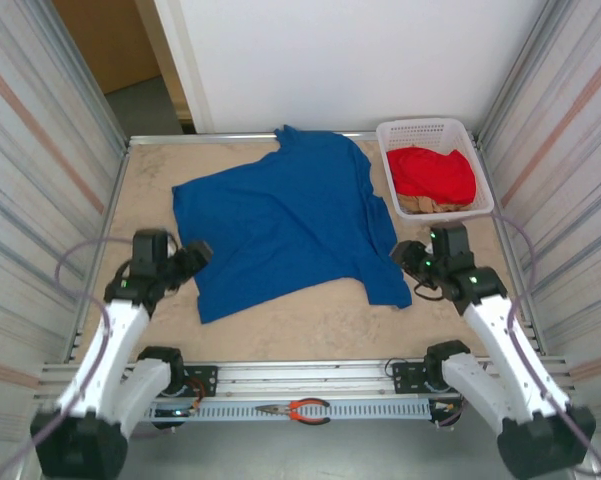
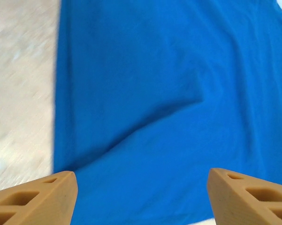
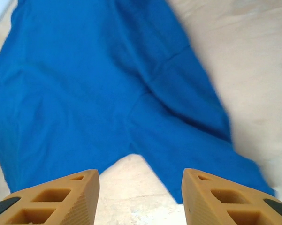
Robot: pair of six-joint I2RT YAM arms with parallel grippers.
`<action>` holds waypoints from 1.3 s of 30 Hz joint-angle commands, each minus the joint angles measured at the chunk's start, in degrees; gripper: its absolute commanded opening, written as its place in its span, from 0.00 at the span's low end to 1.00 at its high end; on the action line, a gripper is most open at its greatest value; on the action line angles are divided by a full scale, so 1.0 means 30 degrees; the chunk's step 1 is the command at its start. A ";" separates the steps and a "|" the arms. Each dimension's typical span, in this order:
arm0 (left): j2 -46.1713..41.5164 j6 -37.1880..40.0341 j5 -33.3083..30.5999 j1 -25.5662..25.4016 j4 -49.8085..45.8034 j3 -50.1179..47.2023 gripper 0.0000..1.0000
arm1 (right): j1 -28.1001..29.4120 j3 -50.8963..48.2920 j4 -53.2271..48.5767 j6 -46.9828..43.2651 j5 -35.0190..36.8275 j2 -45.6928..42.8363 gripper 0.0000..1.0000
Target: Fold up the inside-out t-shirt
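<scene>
Across the middle of the beige table [image 1: 320, 322] lies the royal-blue short-sleeved cotton t-shirt [image 1: 280, 220], spread nearly flat with soft creases, its far end reaching the back edge. The left claw [image 1: 192, 256] sits at the shirt's left side near the near-left corner. In the left wrist view, the left claw [image 2: 141, 174] is released, its tan fingers wide apart with nothing between them, and blue cloth [image 2: 169, 103] is ahead of them. The right claw [image 1: 405, 256] sits just beside the shirt's right edge. In the right wrist view, the right claw [image 3: 141, 173] is also released and empty, with bare table between its fingers and the shirt's near-right flap [image 3: 187, 136] just ahead.

At the far right corner a white plastic lattice basket [image 1: 425, 126] holds a red garment [image 1: 435, 172] over a tan cloth [image 1: 420, 205], close to the shirt's right side. Red-handled pliers [image 1: 295, 410] rest on the metal rail between the arm bases. Pale striped curtain-like walls [image 1: 40, 150] close in both sides. Bare table runs along the near edge and in the far-left corner.
</scene>
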 commanded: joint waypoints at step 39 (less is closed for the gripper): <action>1.0049 -0.5418 0.4613 0.6534 0.6856 -0.0897 0.70 | 0.1047 1.2556 0.2613 0.0051 -0.1326 2.2550 0.51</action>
